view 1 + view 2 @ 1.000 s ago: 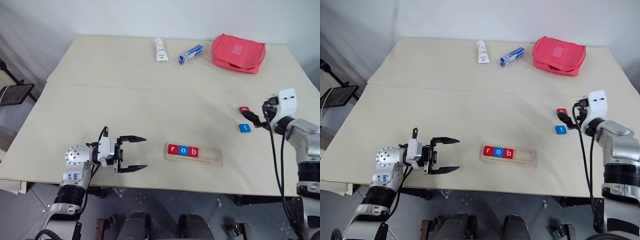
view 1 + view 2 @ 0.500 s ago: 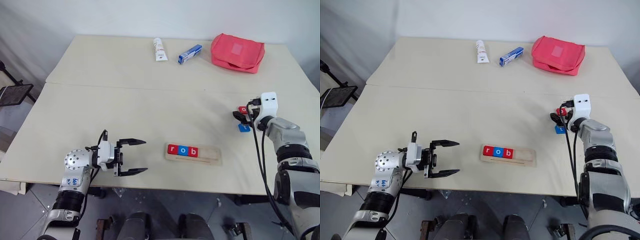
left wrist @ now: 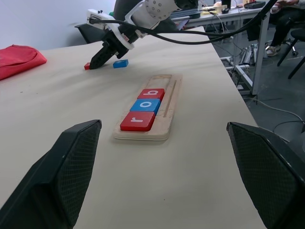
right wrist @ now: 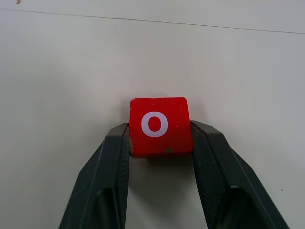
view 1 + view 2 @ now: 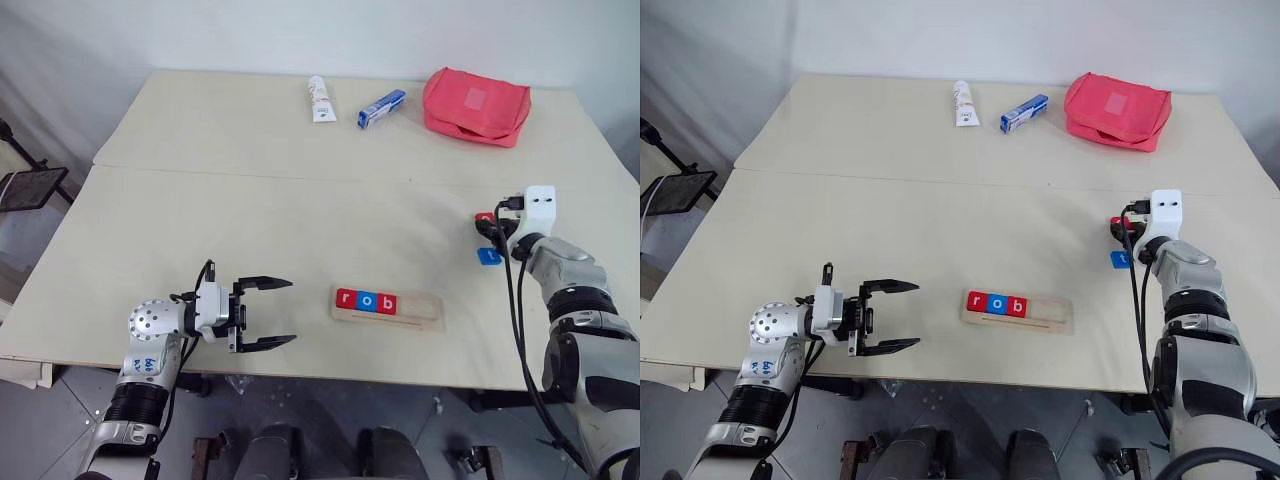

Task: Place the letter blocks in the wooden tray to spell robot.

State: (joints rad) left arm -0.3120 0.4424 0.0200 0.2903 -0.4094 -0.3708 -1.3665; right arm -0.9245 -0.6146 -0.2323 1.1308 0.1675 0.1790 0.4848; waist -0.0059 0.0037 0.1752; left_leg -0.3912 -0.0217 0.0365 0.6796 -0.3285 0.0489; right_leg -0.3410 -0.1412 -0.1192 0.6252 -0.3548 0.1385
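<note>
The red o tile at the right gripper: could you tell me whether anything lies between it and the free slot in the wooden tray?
Nothing visible does. The red o tile sits between the right gripper's fingers, and the table between it and the wooden tray is bare. The blue t tile lies beside it, off that path.

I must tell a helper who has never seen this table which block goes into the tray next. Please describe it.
Look at the table's right edge, where two loose blocks lie. It is the red o block, pinched in the right claw. The blue t block beside it lies free.
</note>
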